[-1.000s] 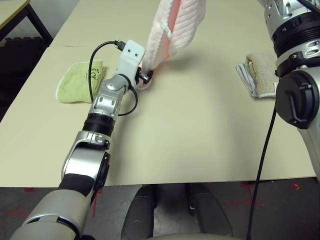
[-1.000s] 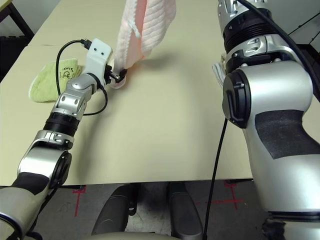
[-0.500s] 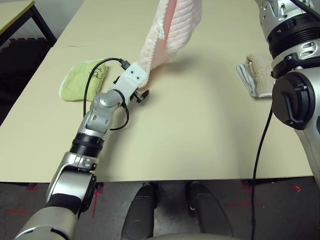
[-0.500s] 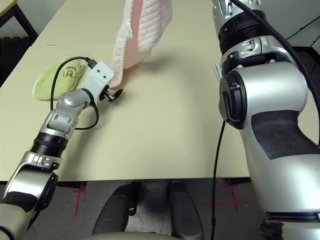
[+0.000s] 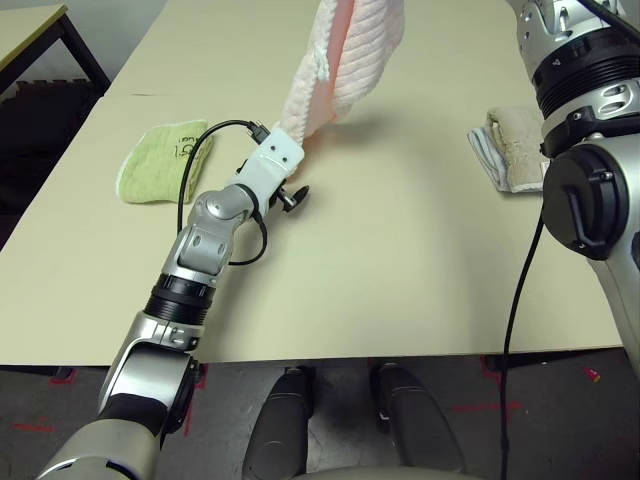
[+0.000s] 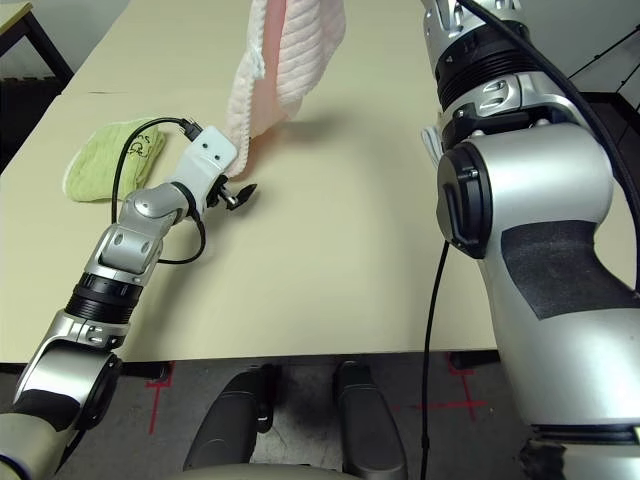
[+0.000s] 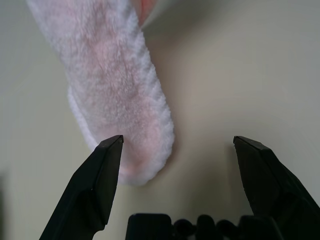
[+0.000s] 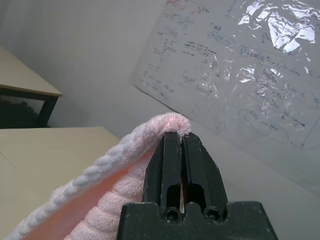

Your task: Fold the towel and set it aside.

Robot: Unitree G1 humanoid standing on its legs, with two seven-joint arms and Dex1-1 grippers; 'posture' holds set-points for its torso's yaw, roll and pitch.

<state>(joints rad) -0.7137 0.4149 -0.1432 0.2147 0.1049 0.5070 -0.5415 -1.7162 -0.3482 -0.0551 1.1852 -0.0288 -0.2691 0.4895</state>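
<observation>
The pale pink towel hangs doubled over the far middle of the table, its lower end just above the tabletop. In the right wrist view my right gripper is shut on the towel's top edge, high above the table. My left gripper lies low over the table, just in front of the hanging end. Its fingers stand wide open and hold nothing. In the left wrist view the towel's tip hangs ahead of one fingertip, outside the grip.
A lime-green folded towel lies at the table's left side. On the right side rests a beige folded towel. Bare tabletop lies between them. A dark-framed table stands at the far left.
My left gripper has drawn back toward me from the towel's lower end, which it touched a second ago. The towel still hangs from the right gripper.
</observation>
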